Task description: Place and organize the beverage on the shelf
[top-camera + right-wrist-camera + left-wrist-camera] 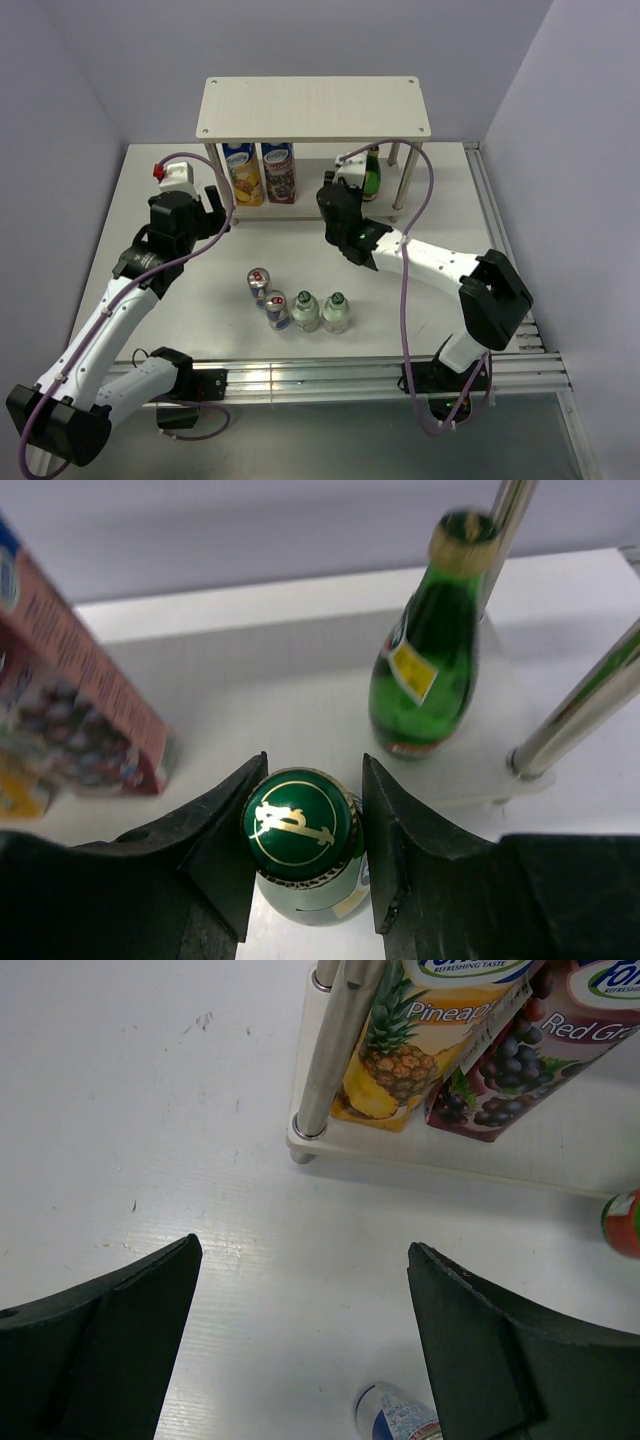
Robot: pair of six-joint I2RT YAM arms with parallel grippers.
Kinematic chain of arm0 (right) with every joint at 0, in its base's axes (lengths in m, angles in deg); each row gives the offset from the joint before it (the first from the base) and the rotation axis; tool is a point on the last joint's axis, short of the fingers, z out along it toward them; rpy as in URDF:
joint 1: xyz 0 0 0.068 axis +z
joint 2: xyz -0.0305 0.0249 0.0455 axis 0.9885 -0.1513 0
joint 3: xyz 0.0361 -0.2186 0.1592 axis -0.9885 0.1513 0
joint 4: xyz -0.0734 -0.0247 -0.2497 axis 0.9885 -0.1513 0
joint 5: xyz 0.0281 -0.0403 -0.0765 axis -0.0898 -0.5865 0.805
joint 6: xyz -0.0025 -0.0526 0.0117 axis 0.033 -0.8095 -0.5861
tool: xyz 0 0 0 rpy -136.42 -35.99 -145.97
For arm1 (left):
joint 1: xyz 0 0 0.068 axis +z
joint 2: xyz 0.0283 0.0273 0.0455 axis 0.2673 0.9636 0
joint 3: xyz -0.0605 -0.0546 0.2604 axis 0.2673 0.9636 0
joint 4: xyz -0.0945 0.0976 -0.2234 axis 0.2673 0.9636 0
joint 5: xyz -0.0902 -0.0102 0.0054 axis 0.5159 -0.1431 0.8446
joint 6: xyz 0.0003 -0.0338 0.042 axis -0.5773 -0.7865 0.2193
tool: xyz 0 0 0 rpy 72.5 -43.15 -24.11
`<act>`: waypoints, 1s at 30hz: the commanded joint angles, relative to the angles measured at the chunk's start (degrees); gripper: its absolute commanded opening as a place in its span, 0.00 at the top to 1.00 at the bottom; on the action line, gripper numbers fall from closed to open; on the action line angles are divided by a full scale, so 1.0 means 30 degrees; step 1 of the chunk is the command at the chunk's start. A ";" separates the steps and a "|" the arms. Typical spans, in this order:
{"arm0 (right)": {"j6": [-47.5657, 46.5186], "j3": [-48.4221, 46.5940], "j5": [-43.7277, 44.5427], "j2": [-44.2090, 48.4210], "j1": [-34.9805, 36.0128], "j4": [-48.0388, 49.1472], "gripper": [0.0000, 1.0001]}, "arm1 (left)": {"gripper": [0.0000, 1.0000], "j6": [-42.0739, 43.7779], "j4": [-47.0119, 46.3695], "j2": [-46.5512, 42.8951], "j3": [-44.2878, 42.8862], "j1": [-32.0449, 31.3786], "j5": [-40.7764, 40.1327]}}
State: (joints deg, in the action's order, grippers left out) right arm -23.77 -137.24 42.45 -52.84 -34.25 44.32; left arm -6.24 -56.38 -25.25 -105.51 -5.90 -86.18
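My right gripper is shut on the neck of a clear bottle, just under its green cap, at the front of the shelf's lower board. In the top view this gripper hides that bottle. A green bottle with a yellow label stands on the lower board by the right leg; it also shows in the top view. Two blue-and-silver cans and two clear bottles stand on the table. My left gripper is open and empty above the table, with a can below it.
The shelf's top board is bare. A pineapple juice carton and a red grape carton stand on the left of the lower board. Metal legs stand at the board's corners. Walls enclose the table on three sides.
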 commanded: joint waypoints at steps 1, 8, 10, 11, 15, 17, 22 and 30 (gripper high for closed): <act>-0.0711 -0.2287 -0.0248 0.0066 -0.0739 0.2904 1.00 | 0.09 0.0317 -0.0568 0.0108 -0.0070 0.0076 0.0254; -0.1005 -0.3548 -0.0660 -0.1777 -0.2088 0.3811 1.00 | 0.09 0.0347 -0.0539 0.0167 -0.0071 0.0076 0.0341; -0.0919 -0.3753 -0.0777 -0.2218 -0.2439 0.4164 1.00 | 0.09 0.0346 -0.0568 0.0225 -0.0042 0.0076 0.0371; -0.0918 -0.3928 -0.0806 -0.2685 -0.2556 0.4425 1.00 | 0.09 0.0346 -0.0568 0.0226 -0.0070 0.0076 0.0400; -0.1093 -0.4427 -0.0720 -0.3830 -0.2850 0.4954 1.00 | 0.09 0.0346 -0.0568 0.0284 -0.0041 0.0076 0.0400; -0.1240 -0.4719 -0.0719 -0.4386 -0.3026 0.5276 1.00 | 0.10 0.0317 -0.0568 0.0343 -0.0071 0.0076 0.0545; -0.1502 -0.5101 -0.0310 -0.5149 -0.3231 0.5949 1.00 | 0.11 0.0288 -0.0422 0.0665 -0.0159 0.0076 0.0635; -0.1914 -0.5746 0.0541 -0.6087 -0.3290 0.5865 1.00 | 0.07 0.0288 -0.0392 0.0577 -0.0159 0.0076 0.0546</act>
State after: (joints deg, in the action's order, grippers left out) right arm -27.92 -150.66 42.54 -69.95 -43.06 58.13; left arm -6.24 -56.23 -23.22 -105.51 -5.90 -85.10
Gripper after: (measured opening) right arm 0.457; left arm 0.930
